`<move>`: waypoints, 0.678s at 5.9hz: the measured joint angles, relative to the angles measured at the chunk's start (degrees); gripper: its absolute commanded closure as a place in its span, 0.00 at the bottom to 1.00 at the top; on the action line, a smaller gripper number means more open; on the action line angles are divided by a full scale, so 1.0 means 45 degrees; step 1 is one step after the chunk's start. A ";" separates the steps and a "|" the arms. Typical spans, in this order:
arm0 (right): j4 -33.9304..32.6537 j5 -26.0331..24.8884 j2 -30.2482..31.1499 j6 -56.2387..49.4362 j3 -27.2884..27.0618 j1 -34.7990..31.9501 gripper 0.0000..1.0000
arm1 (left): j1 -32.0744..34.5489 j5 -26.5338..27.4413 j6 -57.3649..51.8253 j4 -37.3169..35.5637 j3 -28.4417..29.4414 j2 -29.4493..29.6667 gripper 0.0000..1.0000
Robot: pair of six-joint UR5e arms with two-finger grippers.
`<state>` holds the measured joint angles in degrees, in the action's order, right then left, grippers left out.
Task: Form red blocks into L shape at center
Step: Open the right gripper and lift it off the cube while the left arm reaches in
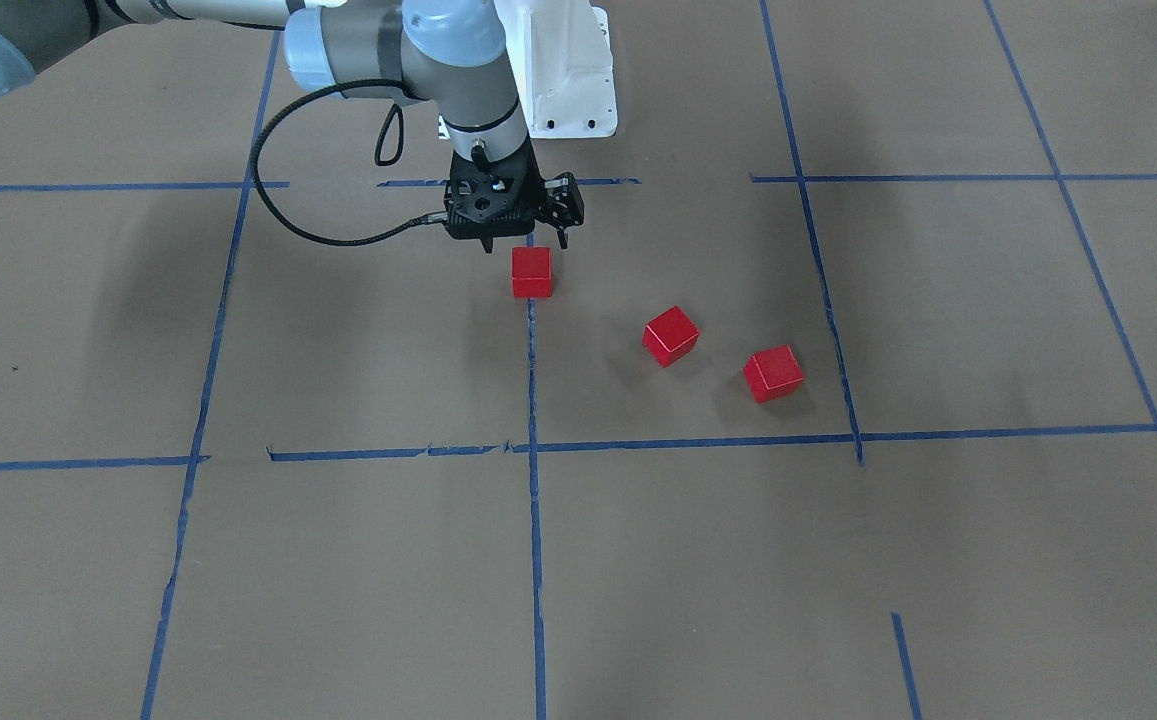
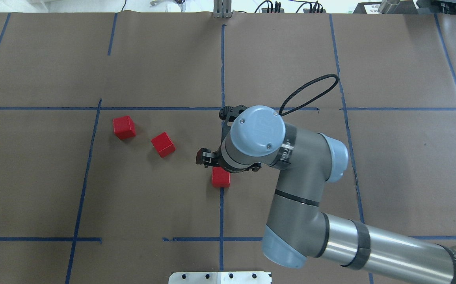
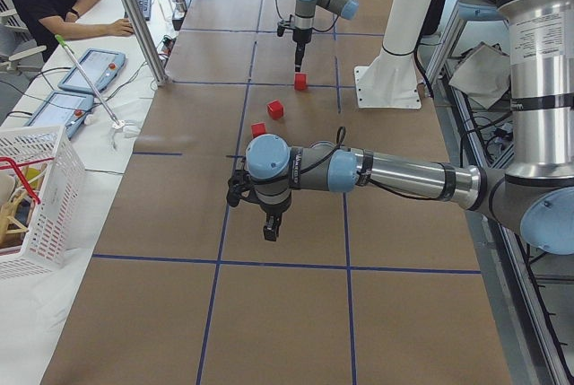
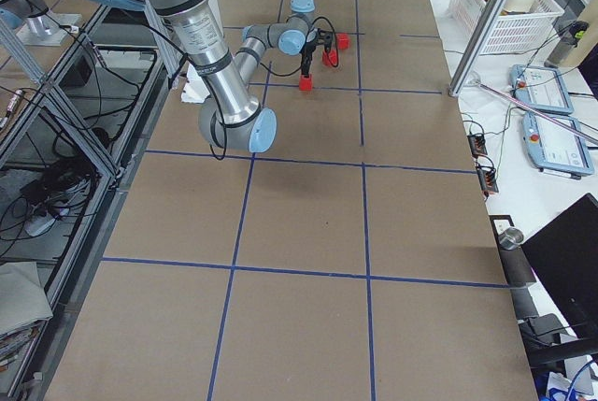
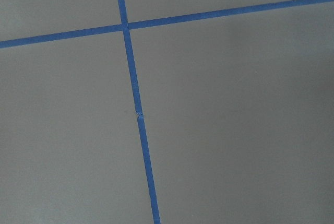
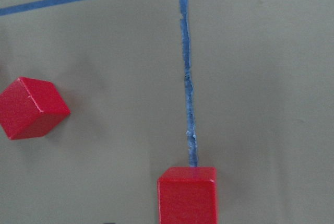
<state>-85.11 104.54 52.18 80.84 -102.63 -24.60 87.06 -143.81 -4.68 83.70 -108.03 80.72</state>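
One red block point(image 1: 531, 272) sits square on the blue tape line point(image 1: 533, 380) that crosses the center point(image 1: 408, 340). A second block point(image 1: 671, 335) and a third block point(image 1: 774, 372) lie skewed on the brown paper off to my left, apart from each other and from the first. My right tool point(image 1: 525, 243) hangs just above the block on the line, fingers apart, touching nothing. My left tool point(image 3: 270, 231) hovers over bare counter point(image 3: 296, 313), well away from the blocks. I cannot tell whether it is apart or together.

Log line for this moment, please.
right gripper open over red block on blue line | other two red blocks apart, off-line | L not formed | left gripper away, state unclear
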 measured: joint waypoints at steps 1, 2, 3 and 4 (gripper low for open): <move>0.0013 0.0050 0.0966 0.0003 -0.1249 -0.0143 0.00 | -0.0280 -0.1108 0.0598 0.0329 -0.0009 0.0197 0.00; 0.0066 0.0096 0.1892 0.0004 -0.2188 -0.0233 0.00 | -0.1152 -0.1855 0.2235 0.1105 -0.0047 0.0786 0.00; 0.0106 0.0126 0.2518 0.0005 -0.2745 -0.0290 0.00 | -0.2614 -0.1990 0.5269 0.2396 -0.0092 0.1631 0.00; 0.0119 0.0140 0.2986 0.0005 -0.3075 -0.0346 0.00 | -0.4254 -0.1298 0.8934 0.4166 -0.0114 0.2390 0.00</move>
<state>-84.58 105.17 65.61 80.86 -116.47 -26.16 67.92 -149.65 35.53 102.44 -108.54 91.48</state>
